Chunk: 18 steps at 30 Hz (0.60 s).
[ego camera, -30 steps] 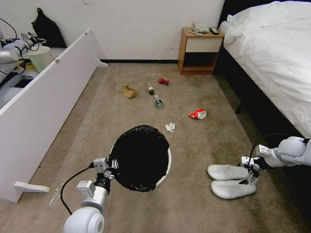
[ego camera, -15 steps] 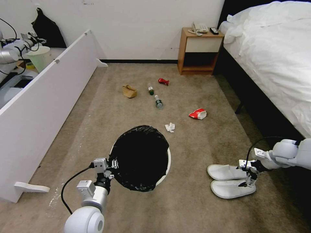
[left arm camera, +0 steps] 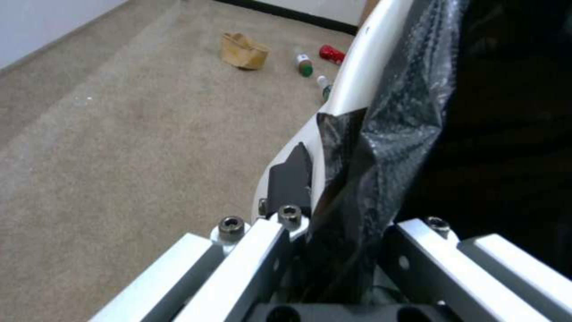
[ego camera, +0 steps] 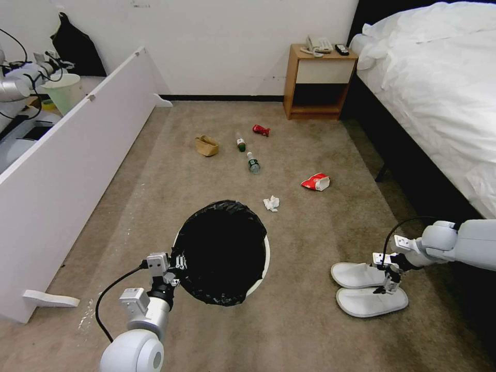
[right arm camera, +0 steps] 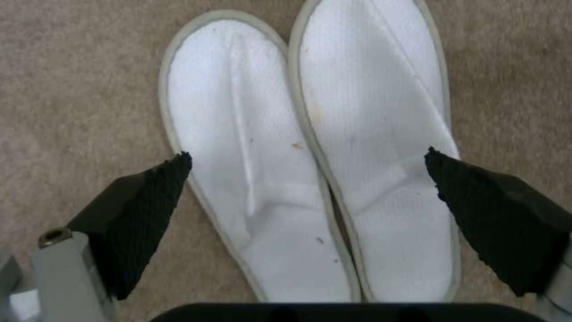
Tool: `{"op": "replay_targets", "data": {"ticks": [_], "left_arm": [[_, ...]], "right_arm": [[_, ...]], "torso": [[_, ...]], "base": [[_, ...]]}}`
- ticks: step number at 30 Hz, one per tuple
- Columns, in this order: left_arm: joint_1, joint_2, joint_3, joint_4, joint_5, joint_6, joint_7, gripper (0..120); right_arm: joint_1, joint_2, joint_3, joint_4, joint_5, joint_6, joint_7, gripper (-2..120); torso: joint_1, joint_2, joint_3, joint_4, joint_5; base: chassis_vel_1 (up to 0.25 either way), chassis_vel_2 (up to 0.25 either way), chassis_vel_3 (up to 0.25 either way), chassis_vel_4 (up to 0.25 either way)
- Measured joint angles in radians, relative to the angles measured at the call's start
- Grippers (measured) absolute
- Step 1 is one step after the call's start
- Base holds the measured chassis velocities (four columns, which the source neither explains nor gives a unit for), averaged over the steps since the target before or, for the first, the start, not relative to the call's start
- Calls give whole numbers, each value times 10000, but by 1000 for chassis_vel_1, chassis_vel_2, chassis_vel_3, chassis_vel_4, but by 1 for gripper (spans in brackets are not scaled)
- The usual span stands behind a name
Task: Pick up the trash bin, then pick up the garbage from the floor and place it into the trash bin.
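Beige carpet [ego camera: 320,320] w/ a bed [ego camera: 439,93] on the robot's right, a nightstand [ego camera: 318,82] by the far wall, a white panel [ego camera: 67,181] on the left. Left gripper [ego camera: 175,268] is clamped on the near-left rim of the trash bin [ego camera: 222,253]; in the left wrist view one pad [left arm camera: 290,179] sits against the white outer wall, black liner pinched between the jaws. Right gripper [ego camera: 388,281] hovers over the two white slippers [ego camera: 361,289], which lie side by side & touching; jaws spread wide, straddling both, holding nothing. Beyond the bin: tissue [ego camera: 271,203], red-white packet [ego camera: 315,182], two bottles [ego camera: 247,153], red wrapper [ego camera: 261,129], tan paper bag [ego camera: 206,145].
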Motion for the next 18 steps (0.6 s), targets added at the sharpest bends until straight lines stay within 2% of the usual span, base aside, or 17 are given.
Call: {"op": "replay_targets", "data": {"ticks": [10, 18], "left_arm": [[22, 57, -64, 39, -48, -18, -1, 2], [34, 23, -66, 54, -44, -33, -2, 2]], "right_arm": [[-913, -546, 767, -727, -159, 100, -34, 100], [-1124, -673, 906, -859, -166, 141, -41, 100]], "torso": [[0, 0, 0, 1, 0], [0, 0, 0, -1, 0]], "base": [[0, 0, 0, 0], [0, 0, 0, 0]]}}
